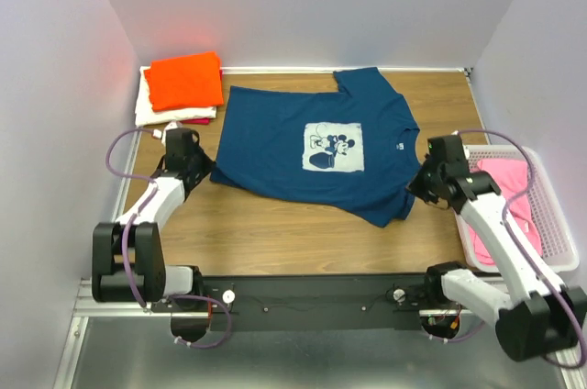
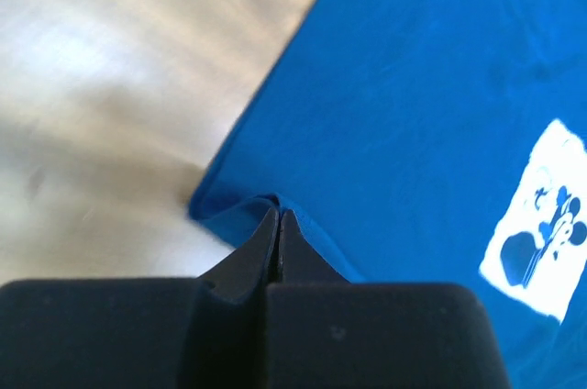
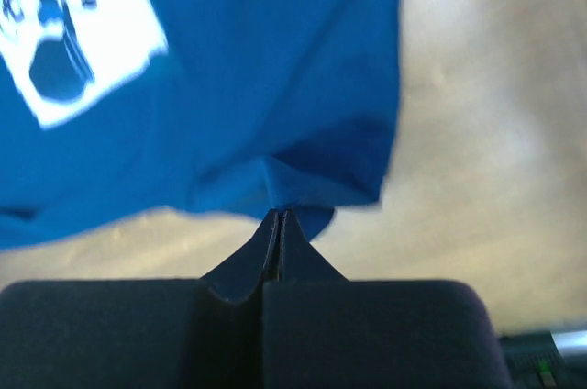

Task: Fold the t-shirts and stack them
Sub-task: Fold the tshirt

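A navy blue t-shirt (image 1: 275, 150) with a white chest print lies spread flat, front up, across the middle of the wooden table (image 1: 275, 224). My left gripper (image 1: 207, 169) is shut on its near left corner, where the hem bunches over the tips (image 2: 278, 215). My right gripper (image 1: 413, 185) is shut on the near right corner, and the cloth (image 3: 257, 86) rises to a small peak at its tips (image 3: 279, 215). A folded orange t-shirt (image 1: 186, 80) tops a stack at the back left, over a cream-white one (image 1: 151, 112) and a red sliver (image 1: 195, 120).
A white basket (image 1: 553, 224) stands at the right table edge, holding a crumpled pink t-shirt (image 1: 514, 189). Grey walls close in the left, back and right sides. The arm bases sit on a black rail (image 1: 312, 295) along the near edge.
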